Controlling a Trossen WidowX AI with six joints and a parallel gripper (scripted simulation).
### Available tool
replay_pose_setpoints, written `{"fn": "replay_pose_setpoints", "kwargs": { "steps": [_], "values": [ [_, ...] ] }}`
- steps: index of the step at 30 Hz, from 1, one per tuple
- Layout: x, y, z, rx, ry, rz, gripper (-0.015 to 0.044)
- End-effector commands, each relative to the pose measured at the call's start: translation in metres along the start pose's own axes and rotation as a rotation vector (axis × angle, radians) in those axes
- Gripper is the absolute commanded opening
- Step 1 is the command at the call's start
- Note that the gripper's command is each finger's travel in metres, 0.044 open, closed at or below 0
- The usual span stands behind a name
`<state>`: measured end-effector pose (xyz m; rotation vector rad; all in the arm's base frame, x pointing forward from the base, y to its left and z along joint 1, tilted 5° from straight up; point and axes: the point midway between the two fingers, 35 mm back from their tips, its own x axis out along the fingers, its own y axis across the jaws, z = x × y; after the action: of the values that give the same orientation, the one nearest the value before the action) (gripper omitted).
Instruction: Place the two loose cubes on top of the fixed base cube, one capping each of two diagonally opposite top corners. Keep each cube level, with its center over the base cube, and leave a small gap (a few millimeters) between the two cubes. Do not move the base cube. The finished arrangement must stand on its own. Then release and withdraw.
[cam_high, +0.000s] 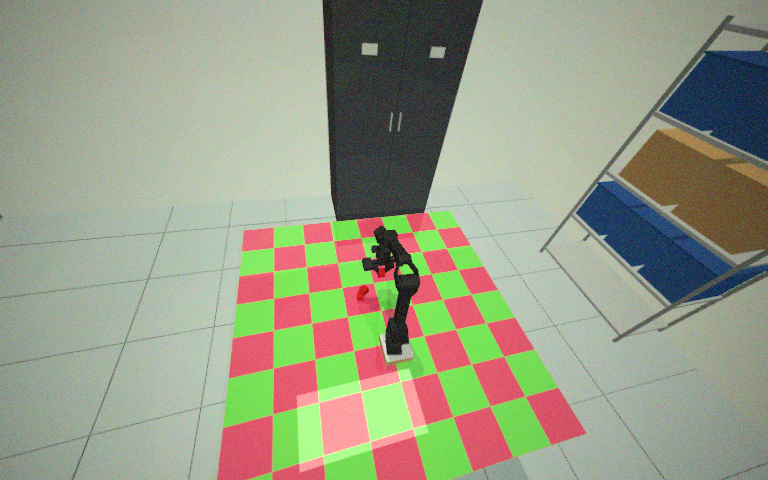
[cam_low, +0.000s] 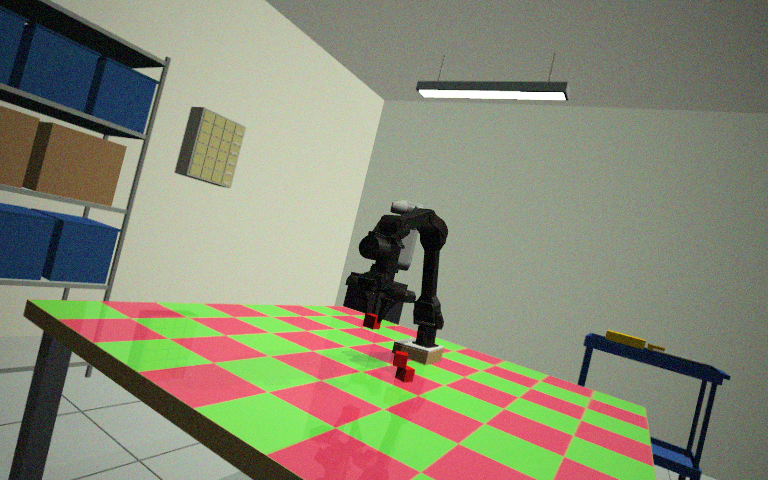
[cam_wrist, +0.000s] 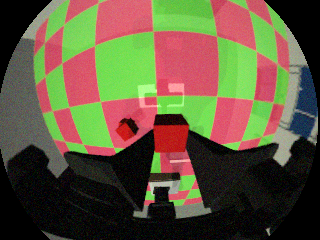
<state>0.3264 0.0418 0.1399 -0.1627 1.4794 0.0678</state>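
Observation:
My gripper (cam_high: 381, 268) (cam_low: 372, 317) (cam_wrist: 170, 132) is shut on a loose red cube (cam_high: 381, 273) (cam_low: 370, 322) (cam_wrist: 171, 140), held up above the checkered top. The cube looks about level in the wrist view. The fixed base cube (cam_high: 360, 296) (cam_low: 405, 374) is red and stands on the checkered top, apart from the held cube. The other loose red cube (cam_high: 363, 289) (cam_low: 400, 358) rests on it, offset toward one corner and overhanging. In the wrist view this red stack (cam_wrist: 126, 131) is left of the held cube; its two cubes are hard to tell apart there.
The checkered table top (cam_high: 294, 339) (cam_low: 317, 396) lies under everything. The arm's pale base plate (cam_high: 398, 358) (cam_low: 428, 354) (cam_wrist: 170, 187) stands near the stack. A dark cabinet (cam_high: 396, 164), a shelf rack (cam_high: 577, 294) and a blue cart (cam_low: 651, 357) are beyond the table.

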Motion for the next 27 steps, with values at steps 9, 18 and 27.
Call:
{"fn": "replay_pose_setpoints", "kwargs": {
  "steps": [9,18,27],
  "values": [
    [0.003,0.037,-0.010,0.308,0.005,0.001,0.0105],
    [0.006,0.062,-0.019,0.539,0.007,0.003,0.0105],
    [0.008,0.085,-0.031,0.769,0.009,0.003,0.0105]
  ]
}}
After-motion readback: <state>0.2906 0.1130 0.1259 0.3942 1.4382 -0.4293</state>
